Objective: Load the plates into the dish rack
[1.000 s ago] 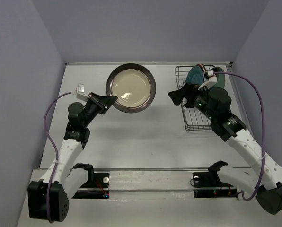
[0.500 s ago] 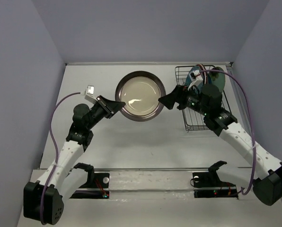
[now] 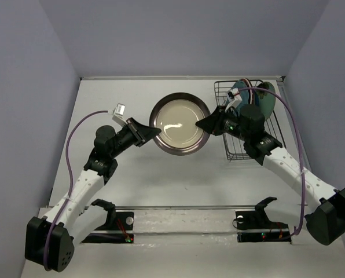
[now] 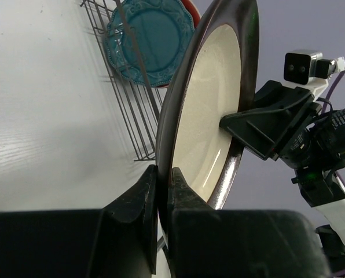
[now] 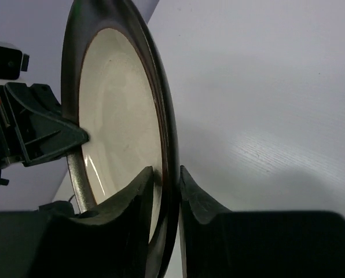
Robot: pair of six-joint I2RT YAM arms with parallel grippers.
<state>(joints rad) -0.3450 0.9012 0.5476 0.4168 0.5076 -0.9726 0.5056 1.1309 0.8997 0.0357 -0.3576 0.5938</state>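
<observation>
One dark-rimmed cream plate point(image 3: 181, 123) is held over the bench point(image 3: 132, 168), dish rack point(image 3: 235, 149) just to its right. Left wrist: left pincer point(image 4: 162, 184) clamps one rim. Right wrist: right pincer point(image 5: 167, 182) straddles the opposite rim, grip unclear; that arm sits nearer the rack.

Cream dark-rimmed plate point(image 3: 180, 123) held aloft beside black wire dish rack point(image 3: 235, 152), scalloped teal plate point(image 4: 152, 40) upright inside
</observation>
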